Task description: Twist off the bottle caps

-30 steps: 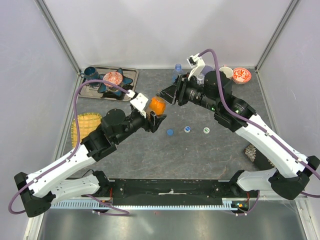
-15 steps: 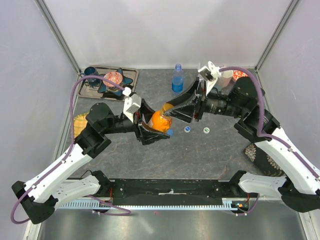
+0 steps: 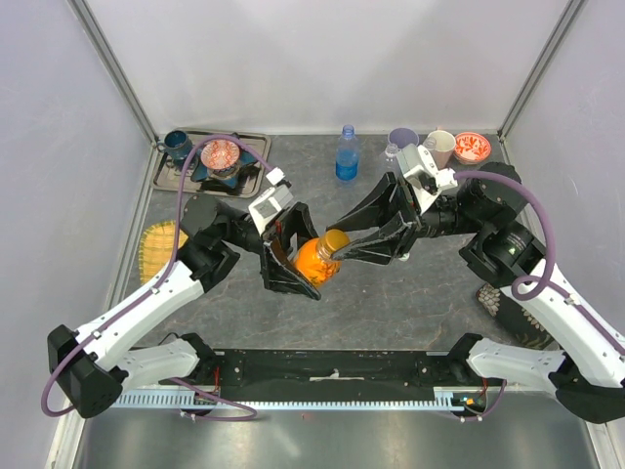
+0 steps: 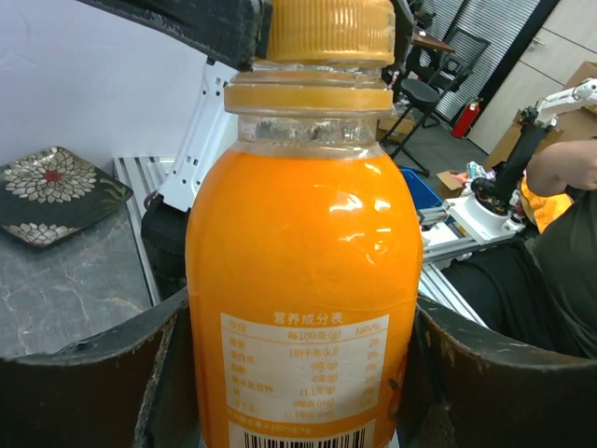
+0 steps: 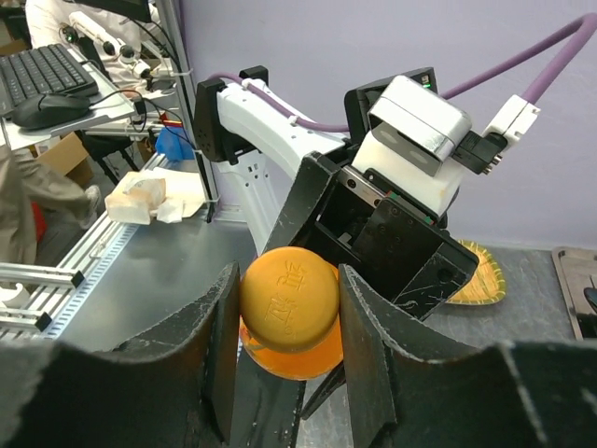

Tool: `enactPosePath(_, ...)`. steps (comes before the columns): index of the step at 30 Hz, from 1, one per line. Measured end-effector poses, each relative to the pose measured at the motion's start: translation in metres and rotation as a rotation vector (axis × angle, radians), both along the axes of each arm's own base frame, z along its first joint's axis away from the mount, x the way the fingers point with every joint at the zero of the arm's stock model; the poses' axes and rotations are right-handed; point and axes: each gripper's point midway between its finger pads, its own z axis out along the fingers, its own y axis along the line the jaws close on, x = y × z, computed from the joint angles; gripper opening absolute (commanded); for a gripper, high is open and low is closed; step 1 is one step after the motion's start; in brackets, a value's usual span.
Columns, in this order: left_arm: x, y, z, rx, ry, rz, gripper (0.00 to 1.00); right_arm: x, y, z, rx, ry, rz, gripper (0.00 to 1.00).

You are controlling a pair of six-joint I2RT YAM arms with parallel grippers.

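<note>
From above, the orange bottle (image 3: 314,262) hangs over the middle of the worktop (image 3: 391,303), clamped in the left gripper (image 3: 298,269). Its long axis is tilted, with the cap (image 3: 337,239) pointing right into the right gripper (image 3: 342,241).

Left wrist: the fingers pinch the bottle's body.

Right wrist: the fingers hug the cap on both sides and seem to be gripping it.

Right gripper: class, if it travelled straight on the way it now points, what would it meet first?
The round orange plastic cap of the orange-liquid plastic bottle, already between the fingers of the right gripper; depth beyond is unclear.
</note>
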Motion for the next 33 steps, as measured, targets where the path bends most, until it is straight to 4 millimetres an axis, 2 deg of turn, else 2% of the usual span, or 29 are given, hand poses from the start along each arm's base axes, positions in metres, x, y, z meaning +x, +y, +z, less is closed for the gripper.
enactPosePath(15,-0.004,0.003,-0.009,0.034,0.013,-0.023,0.38,-0.006,-0.001,-0.007,-0.013,-0.022,0.038,0.0)
enactPosePath(20,-0.002,0.002,-0.013,0.041,0.006,-0.011,0.39,-0.004,-0.001,-0.01,-0.025,0.002,0.026,0.13)
enactPosePath(25,0.0,0.002,-0.015,0.044,0.0,0.001,0.39,-0.001,-0.001,-0.012,-0.036,0.033,0.005,0.16)
enactPosePath(30,0.002,0.001,-0.016,0.042,-0.003,0.017,0.39,0.002,-0.001,-0.012,-0.038,0.051,-0.019,0.1)
enactPosePath(31,0.002,0.001,-0.016,0.042,-0.003,0.02,0.39,0.002,0.0,-0.012,-0.038,0.055,-0.023,0.02)
enactPosePath(33,0.003,0.001,-0.016,0.043,-0.003,0.025,0.39,0.003,0.0,-0.012,-0.039,0.059,-0.028,0.0)
